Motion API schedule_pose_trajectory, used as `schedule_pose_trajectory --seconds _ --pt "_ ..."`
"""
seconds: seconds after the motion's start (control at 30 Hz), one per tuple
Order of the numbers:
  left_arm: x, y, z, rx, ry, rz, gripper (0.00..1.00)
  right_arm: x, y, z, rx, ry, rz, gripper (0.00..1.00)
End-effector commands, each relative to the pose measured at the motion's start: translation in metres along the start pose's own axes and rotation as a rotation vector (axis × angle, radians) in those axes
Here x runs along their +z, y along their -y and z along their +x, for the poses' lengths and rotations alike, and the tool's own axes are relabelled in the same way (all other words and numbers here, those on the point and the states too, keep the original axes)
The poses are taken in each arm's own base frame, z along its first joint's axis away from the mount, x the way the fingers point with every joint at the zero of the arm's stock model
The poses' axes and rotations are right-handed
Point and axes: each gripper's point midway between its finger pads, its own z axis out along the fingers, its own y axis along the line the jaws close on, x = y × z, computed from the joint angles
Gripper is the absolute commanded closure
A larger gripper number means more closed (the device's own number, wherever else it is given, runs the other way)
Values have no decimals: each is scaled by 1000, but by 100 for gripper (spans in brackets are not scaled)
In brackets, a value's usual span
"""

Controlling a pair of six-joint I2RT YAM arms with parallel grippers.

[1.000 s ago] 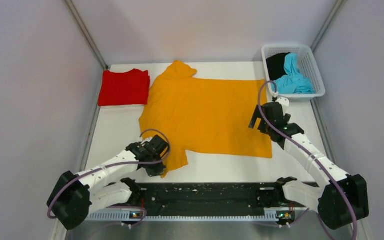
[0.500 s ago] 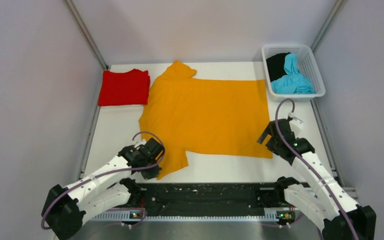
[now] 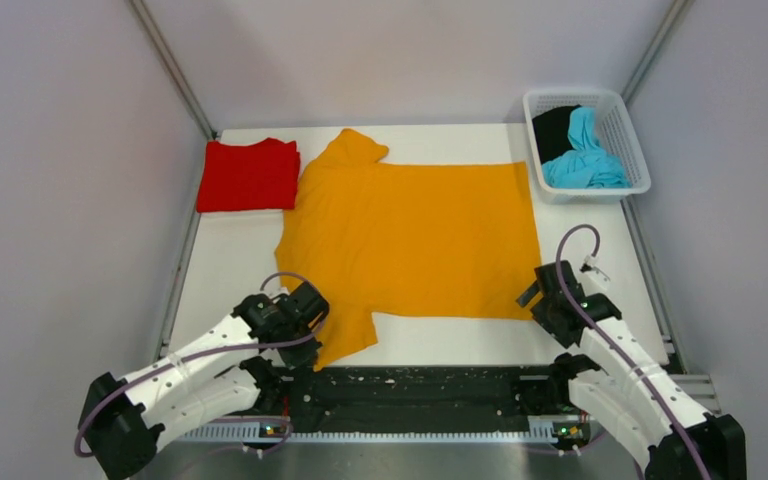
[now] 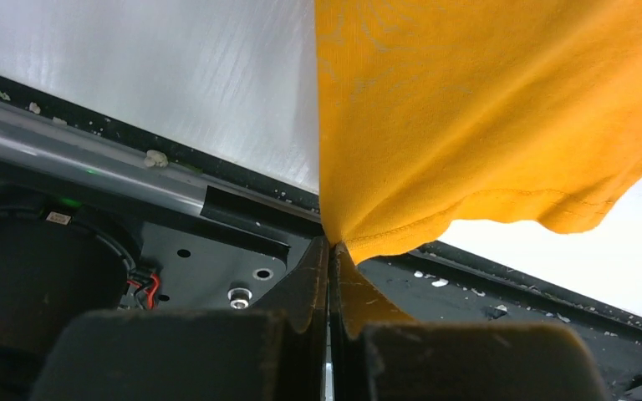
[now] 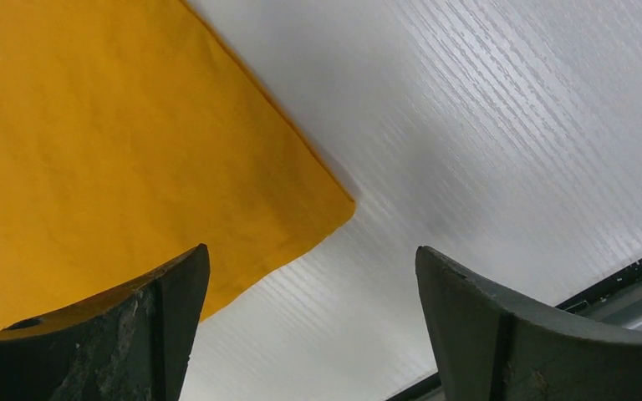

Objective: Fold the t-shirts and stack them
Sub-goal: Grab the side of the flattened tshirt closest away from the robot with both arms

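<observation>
Right now my left gripper (image 4: 330, 251) is clamped tight on the near sleeve of the orange-yellow t-shirt (image 3: 410, 235), which lies spread across the middle of the table (image 3: 225, 265). My right gripper (image 5: 309, 267) hangs with its jaws wide over the shirt's near right corner, holding nothing. Both arms reach low from their bases; since a second ago the right has drawn back from the hem corner by the basket (image 3: 600, 192), and the left has pulled the sleeve nearer.
</observation>
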Motion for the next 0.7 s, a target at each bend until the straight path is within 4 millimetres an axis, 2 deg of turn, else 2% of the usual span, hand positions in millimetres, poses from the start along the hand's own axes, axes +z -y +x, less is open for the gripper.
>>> schedule_pose_trajectory --seconds 0.0,0.1,0.3,0.53,0.67 --pt "-14 -2 0 -35 4 -11 100 8 0 -4 69 41 -7 11" --pt "-14 1 -4 -35 22 4 100 13 -1 -2 58 48 -12 20" --pt "-17 24 -9 -20 38 96 100 24 -9 1 40 42 -33 43" --pt "-20 36 -16 -20 69 146 100 31 -9 3 14 35 -19 62" --pt "-24 45 -19 -8 80 180 100 28 -12 0 2 42 -36 80"
